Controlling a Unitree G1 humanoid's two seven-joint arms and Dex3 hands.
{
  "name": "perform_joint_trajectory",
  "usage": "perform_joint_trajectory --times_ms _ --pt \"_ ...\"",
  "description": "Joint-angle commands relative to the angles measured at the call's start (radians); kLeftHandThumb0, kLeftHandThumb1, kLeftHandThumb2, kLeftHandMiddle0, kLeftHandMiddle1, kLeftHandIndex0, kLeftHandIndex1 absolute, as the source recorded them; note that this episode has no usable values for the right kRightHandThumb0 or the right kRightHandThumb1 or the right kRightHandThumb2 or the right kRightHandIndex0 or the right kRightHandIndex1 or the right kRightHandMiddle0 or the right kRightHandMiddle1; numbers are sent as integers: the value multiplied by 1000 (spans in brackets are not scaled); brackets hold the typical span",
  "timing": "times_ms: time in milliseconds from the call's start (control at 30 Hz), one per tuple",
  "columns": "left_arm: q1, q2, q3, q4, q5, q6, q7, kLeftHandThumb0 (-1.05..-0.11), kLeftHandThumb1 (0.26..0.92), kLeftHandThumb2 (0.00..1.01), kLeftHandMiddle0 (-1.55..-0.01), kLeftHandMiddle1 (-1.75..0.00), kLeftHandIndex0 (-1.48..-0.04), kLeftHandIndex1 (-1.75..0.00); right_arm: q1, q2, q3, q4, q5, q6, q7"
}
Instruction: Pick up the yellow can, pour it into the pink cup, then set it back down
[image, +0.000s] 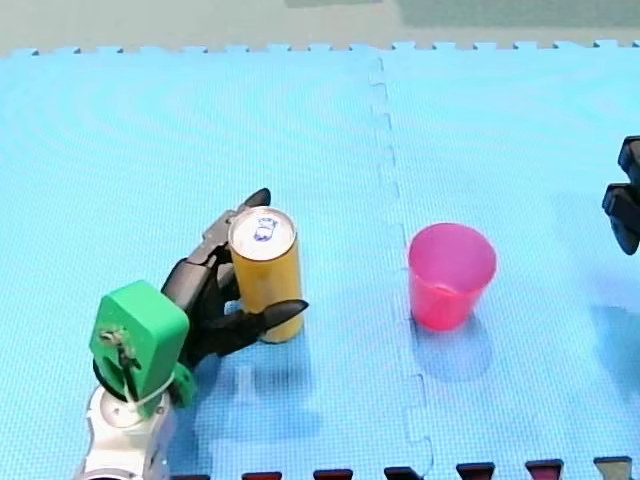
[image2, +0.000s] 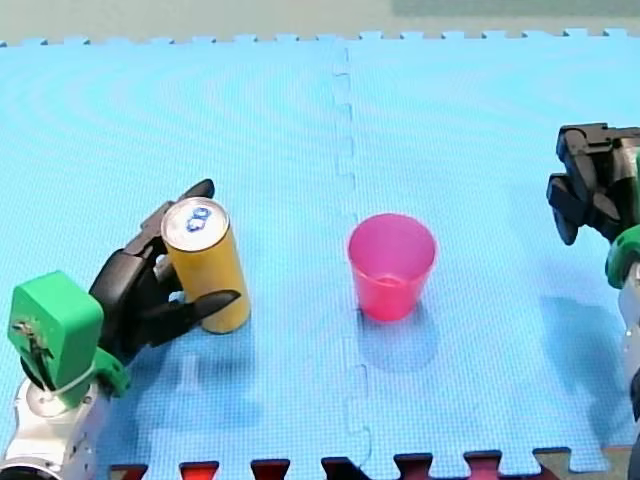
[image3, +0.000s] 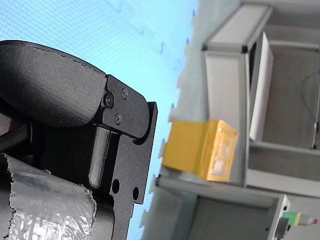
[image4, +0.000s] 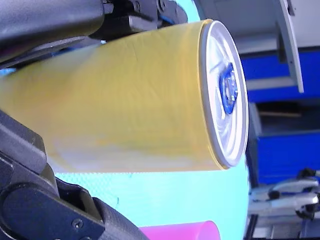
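The yellow can (image: 265, 275) stands upright on the blue mat, left of centre, silver top with blue tab facing up. My left hand (image: 278, 252) is shut on it, the thumb across its near side and the fingers behind it. The second wrist view shows the can (image4: 125, 100) up close between those black fingers (image4: 45, 210), with the rim of the pink cup (image4: 180, 232) at the picture's edge. The pink cup (image: 450, 275) stands upright a short way to the can's right, apart from it. My right hand (image2: 590, 185) is at the far right edge above the mat, holding nothing.
A jagged seam (image: 385, 150) between the blue foam mat tiles runs front to back between can and cup. The mat's toothed front edge (image2: 300, 470) lies close below the can. Past the mat, the first wrist view shows a grey frame with a yellow box (image3: 202, 150).
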Motion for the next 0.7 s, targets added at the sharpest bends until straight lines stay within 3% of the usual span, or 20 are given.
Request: perform_joint_trajectory --times_ms 0,100,267,667 --pt "-8 -3 2 6 7 11 37 -546 719 7 -812 -72 -682 -45 2 -1 -3 -3 5 -3 3" --pt "-8 -10 1 1 25 19 117 -504 731 2 -1034 -75 -953 -51 3 -2 -4 -3 8 -3 7" --pt "1 -5 -24 -11 91 1 243 -428 782 7 -1333 -106 -1216 -46 4 -3 -5 -4 10 -3 10" --pt "5 20 -49 -26 116 14 271 -375 795 3 -1334 -40 -1209 -4 4 0 -8 -6 14 1 12"
